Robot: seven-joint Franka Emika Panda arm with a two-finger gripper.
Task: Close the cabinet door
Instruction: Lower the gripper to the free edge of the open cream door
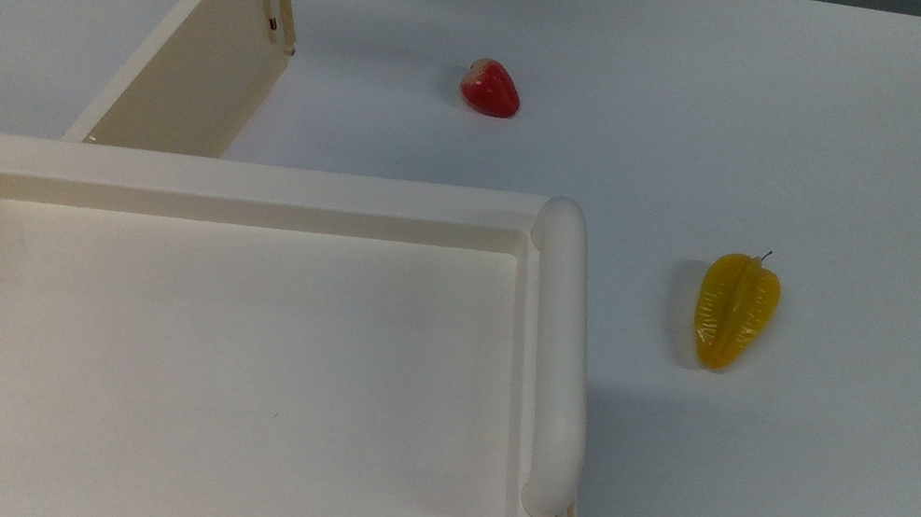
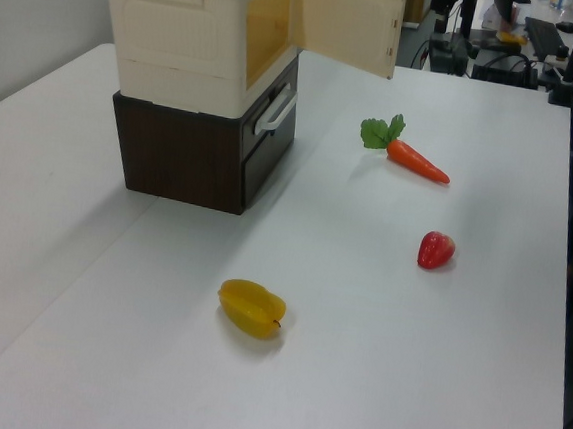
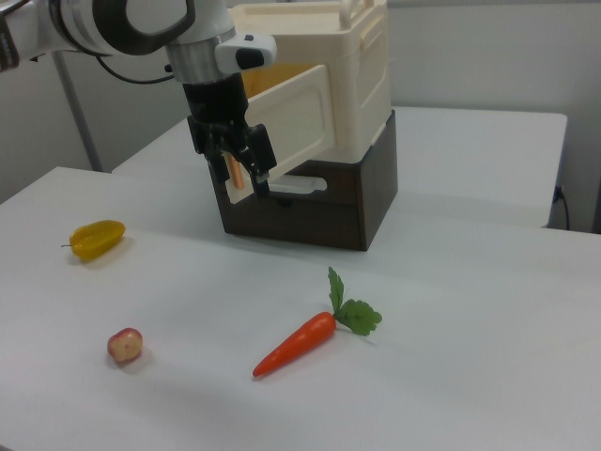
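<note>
On the white table (image 3: 451,319) the cabinet (image 3: 362,56) has its cabinet door (image 3: 296,122) swung out, so my gripper (image 3: 241,178), fingers spread, hangs at its free edge to push it shut.

Your white table (image 2: 472,391) carries a dark brown base box (image 2: 196,156) near its far-left corner in the left view, with a carrot (image 2: 417,159), strawberry (image 2: 436,250) and yellow starfruit (image 2: 251,308) lying apart mid-table.
</note>
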